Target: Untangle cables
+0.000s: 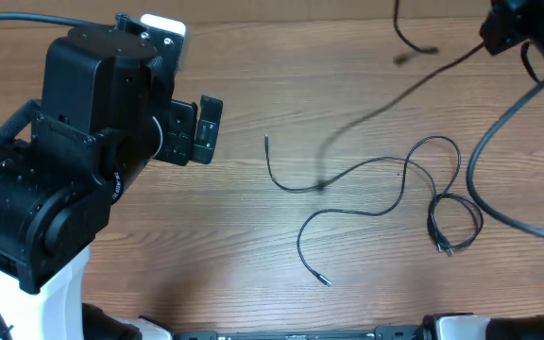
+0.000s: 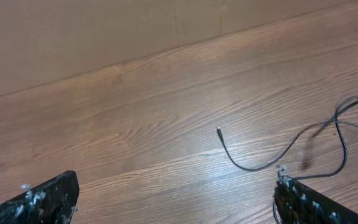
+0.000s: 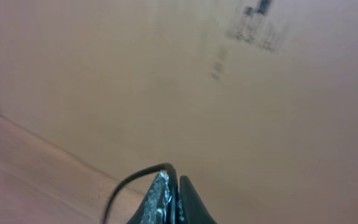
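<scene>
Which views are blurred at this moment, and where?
Overhead: the lifted cable smears toward the upper right, the resting cables are crisp, faint sheen on the table. Left wrist: sharp, except one smeared strand at right. Right wrist: soft all over, except the right claw pinching the lifted cable.

Smooth wood-grain table point(image 1: 206, 246), thin matt black cables point(image 1: 296, 190) with metal tips

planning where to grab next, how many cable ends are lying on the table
4. One cable end at centre, one lower down in the overhead view, two together on the right. The blurred lifted cable may hide more.
</scene>
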Controlling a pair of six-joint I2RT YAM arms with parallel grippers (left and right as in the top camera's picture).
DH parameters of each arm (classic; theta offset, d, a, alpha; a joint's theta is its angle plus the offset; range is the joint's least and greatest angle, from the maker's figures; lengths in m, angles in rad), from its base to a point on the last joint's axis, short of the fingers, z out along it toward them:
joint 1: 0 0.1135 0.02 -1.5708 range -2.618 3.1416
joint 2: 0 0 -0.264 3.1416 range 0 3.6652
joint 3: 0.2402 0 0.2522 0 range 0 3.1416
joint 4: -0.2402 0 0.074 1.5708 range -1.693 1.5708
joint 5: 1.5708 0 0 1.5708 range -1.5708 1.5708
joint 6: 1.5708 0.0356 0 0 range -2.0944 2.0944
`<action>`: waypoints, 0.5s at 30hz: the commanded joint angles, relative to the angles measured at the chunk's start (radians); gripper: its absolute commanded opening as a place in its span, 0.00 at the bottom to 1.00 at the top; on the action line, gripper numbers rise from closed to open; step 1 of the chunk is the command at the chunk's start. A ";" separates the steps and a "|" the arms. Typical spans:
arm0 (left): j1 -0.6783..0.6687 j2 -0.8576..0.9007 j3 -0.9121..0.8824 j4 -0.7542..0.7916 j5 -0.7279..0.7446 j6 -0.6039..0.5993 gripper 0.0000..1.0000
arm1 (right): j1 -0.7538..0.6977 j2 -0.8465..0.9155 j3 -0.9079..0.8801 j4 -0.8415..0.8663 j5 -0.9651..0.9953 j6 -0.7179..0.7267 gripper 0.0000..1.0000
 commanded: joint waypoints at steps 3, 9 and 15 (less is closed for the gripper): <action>0.003 -0.006 0.002 -0.001 0.008 0.015 1.00 | -0.098 0.126 -0.042 0.185 0.201 -0.208 0.04; 0.003 -0.006 0.002 -0.001 0.009 0.015 0.99 | -0.234 0.334 -0.044 0.543 0.201 0.035 0.04; 0.003 -0.005 0.002 0.002 0.007 0.078 1.00 | -0.314 0.441 -0.044 0.882 0.200 0.001 0.04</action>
